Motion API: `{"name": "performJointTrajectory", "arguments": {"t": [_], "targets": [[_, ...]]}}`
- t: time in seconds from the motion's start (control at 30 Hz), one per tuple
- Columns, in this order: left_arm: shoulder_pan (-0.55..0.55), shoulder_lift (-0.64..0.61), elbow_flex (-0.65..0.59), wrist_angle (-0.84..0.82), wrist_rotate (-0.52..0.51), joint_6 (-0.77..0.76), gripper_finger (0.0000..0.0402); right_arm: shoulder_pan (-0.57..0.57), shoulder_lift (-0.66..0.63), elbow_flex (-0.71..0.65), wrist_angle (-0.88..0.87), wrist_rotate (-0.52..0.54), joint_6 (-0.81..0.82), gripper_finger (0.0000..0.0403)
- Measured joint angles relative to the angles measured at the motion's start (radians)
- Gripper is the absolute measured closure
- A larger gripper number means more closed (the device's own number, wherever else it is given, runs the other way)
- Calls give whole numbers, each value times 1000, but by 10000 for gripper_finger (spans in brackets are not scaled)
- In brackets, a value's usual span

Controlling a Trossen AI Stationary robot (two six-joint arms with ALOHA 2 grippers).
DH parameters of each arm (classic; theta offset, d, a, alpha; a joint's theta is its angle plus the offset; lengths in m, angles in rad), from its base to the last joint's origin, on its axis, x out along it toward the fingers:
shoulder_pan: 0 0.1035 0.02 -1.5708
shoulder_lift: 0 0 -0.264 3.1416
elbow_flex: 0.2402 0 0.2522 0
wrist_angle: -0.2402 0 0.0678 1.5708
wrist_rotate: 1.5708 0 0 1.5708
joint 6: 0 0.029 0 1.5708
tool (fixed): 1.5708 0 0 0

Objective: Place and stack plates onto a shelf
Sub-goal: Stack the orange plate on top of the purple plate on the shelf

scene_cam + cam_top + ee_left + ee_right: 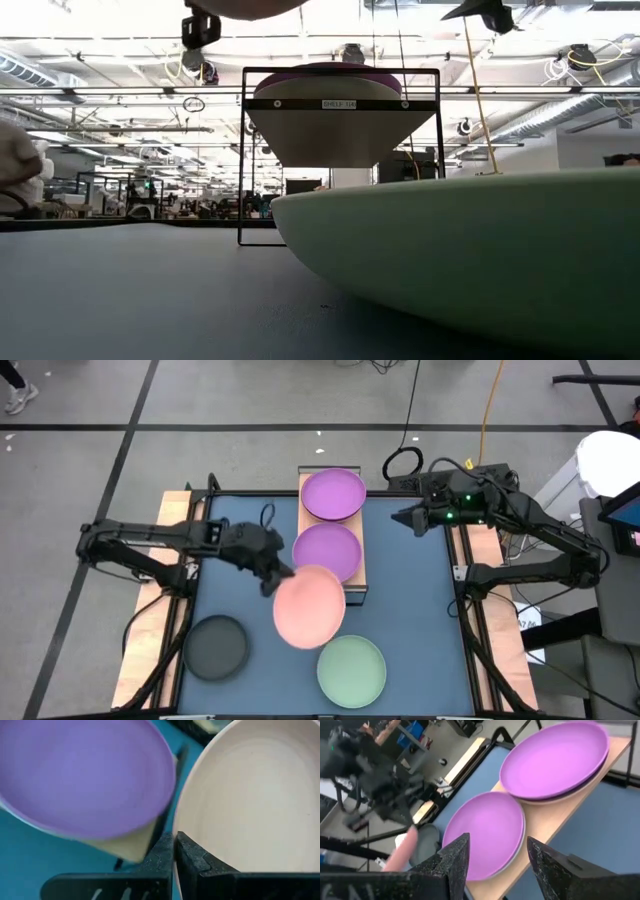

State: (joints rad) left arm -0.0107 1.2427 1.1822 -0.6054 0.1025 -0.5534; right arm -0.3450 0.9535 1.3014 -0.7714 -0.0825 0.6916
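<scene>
My left gripper (272,578) is shut on a pink plate (310,606), which hangs in the air just in front of the shelf's (359,572) near end. Two purple plates (333,493) (327,550) lie on the shelf's light wood top. In the right wrist view the far purple plate (555,757) rests on another pale plate. A black plate (215,645) and a mint green plate (351,668) lie flat on the blue mat. My right gripper (408,518) is open and waits above the mat to the right of the shelf. The other plates are hidden or out of view. My left gripper pinches the pink plate's rim (186,836) between its two fingers (162,851), at the plate's left far edge. One finger lies on the plate's inner face and one behind it. The fingers come from the table's left, slanting down. The plate is lifted clear and tilted.
The dark blue mat (420,610) covers the table between the two arm bases. In the low view the mint green plate (480,250) stands close in front, with the shelf's dark frame (340,100) behind it. Cables lie beyond the table's far edge.
</scene>
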Motion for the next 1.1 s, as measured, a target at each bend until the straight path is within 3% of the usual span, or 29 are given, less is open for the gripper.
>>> {"name": "performJointTrajectory", "arguments": {"t": [0.57, 0.73, 1.1], "targets": [[247, 0, 118, 5, -2, -90, 396, 147, 0, 0, -109, 10, 3, 222], [308, 1, 119, -30, -16, -131, 396, 187, 0, 0, -109, 59, 4, 222], [315, 124, 119, -75, -27, -236, 396, 238, 0, 0, -116, 115, 46, 222]]}}
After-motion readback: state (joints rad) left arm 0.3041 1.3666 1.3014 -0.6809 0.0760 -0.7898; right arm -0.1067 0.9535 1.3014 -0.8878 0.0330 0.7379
